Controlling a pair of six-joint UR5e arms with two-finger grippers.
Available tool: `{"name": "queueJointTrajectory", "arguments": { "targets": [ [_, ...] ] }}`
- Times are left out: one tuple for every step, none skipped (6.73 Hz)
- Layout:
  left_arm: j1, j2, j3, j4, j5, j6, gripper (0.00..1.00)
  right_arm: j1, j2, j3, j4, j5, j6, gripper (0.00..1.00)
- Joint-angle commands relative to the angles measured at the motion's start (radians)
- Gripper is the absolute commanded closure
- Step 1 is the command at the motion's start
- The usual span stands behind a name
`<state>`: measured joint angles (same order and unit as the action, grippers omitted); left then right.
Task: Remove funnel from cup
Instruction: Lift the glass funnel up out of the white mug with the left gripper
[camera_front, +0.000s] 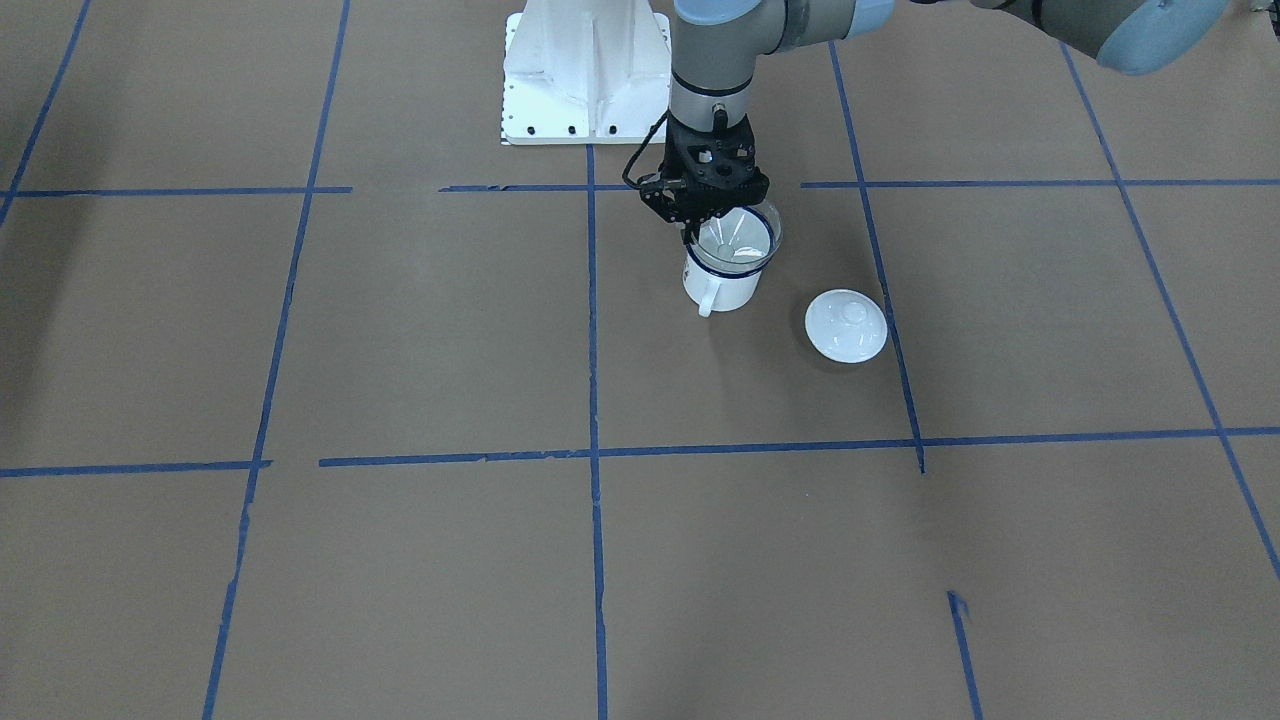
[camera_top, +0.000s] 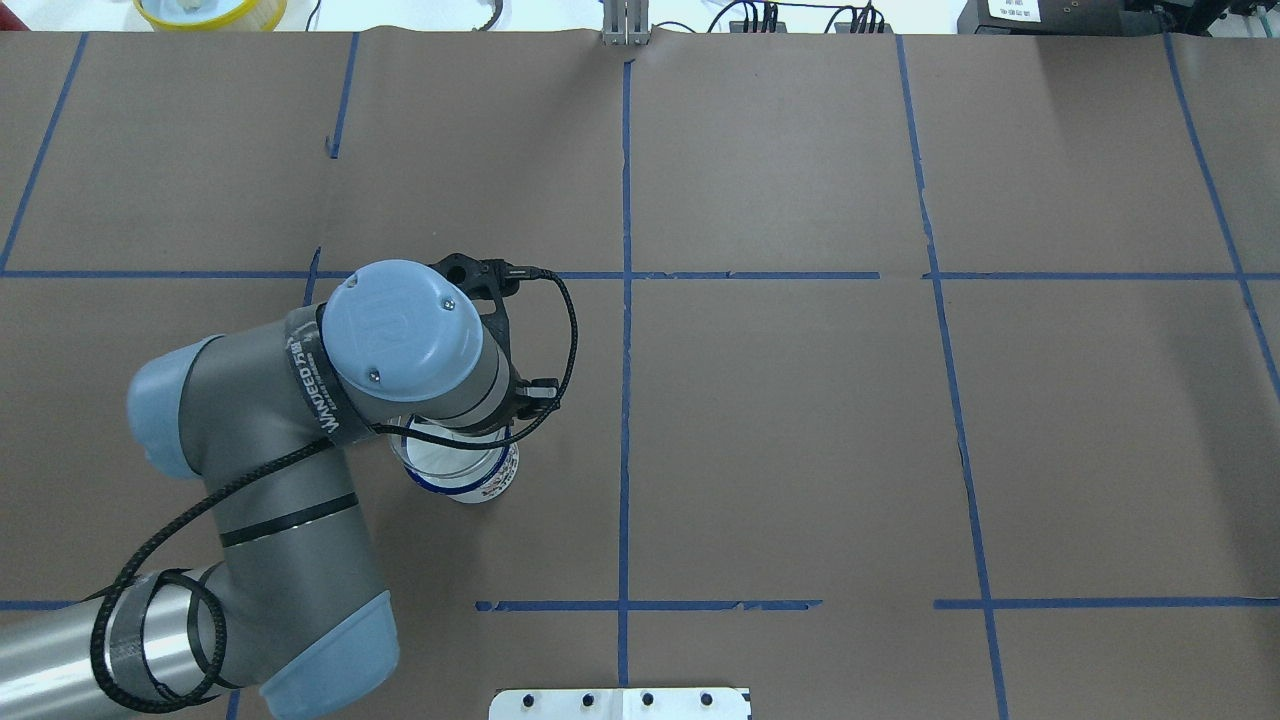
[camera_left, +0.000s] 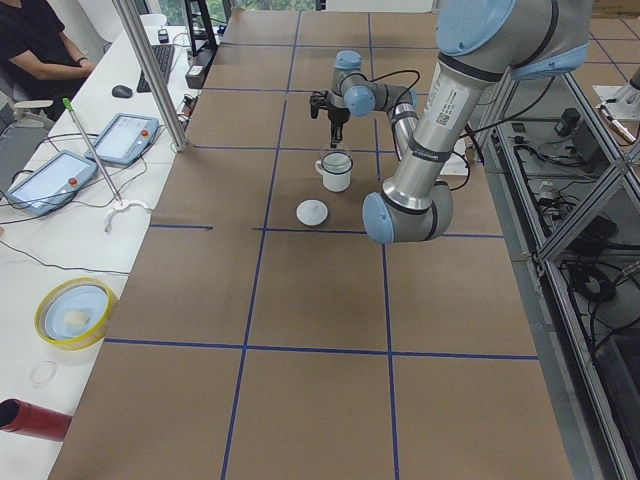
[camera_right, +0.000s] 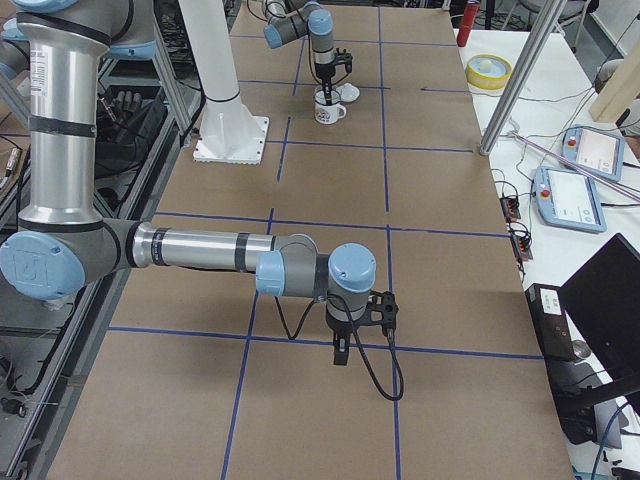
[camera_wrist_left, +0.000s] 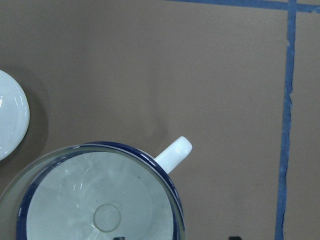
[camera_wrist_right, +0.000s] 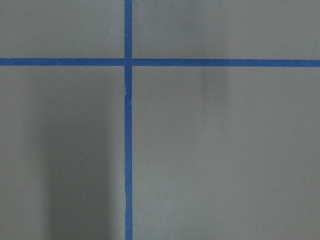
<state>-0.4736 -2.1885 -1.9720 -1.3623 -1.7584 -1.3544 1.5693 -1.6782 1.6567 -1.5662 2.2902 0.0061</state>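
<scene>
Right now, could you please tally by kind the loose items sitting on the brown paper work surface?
funnel: 1
mug: 1
lid: 1
Total: 3

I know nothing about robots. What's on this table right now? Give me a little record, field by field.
Funnel: clear plastic, seated in the cup, not yet lifted
Cup: white mug with a blue rim, upright on the table
Lid: white with a knob, lying beside the cup, not touching it
Left pincer: closed on the funnel's rim, apparently one tip on each side of it
Right pincer: far from the cup, pointing down over bare table; open
</scene>
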Motion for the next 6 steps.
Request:
{"name": "queueJointTrajectory", "arguments": {
  "targets": [
    [-0.084, -0.01, -0.181, 0.151, -0.003, 0.0, 1.0, 0.0, 0.0, 0.0, 0.0, 0.0, 0.0, 0.0],
    [-0.162, -0.011, -0.245, 0.173, -0.009, 0.0, 1.0, 0.0, 0.0, 0.0, 0.0, 0.0, 0.0, 0.0],
    [-0.215, -0.011, -0.255, 0.146, -0.009, -0.015, 1.0, 0.0, 0.0, 0.0, 0.0, 0.0, 0.0, 0.0],
    [-0.258, 0.002, -0.217, -0.029, -0.001, -0.143, 1.0, 0.0, 0.0, 0.0, 0.0, 0.0, 0.0, 0.0],
    [-0.307, 0.004, -0.108, -0.192, 0.003, -0.264, 1.0, 0.0, 0.0, 0.0, 0.0, 0.0, 0.0, 0.0],
    [-0.315, 0.015, -0.032, -0.348, 0.119, -0.344, 1.0, 0.0, 0.0, 0.0, 0.0, 0.0, 0.0, 0.0]
  ]
}}
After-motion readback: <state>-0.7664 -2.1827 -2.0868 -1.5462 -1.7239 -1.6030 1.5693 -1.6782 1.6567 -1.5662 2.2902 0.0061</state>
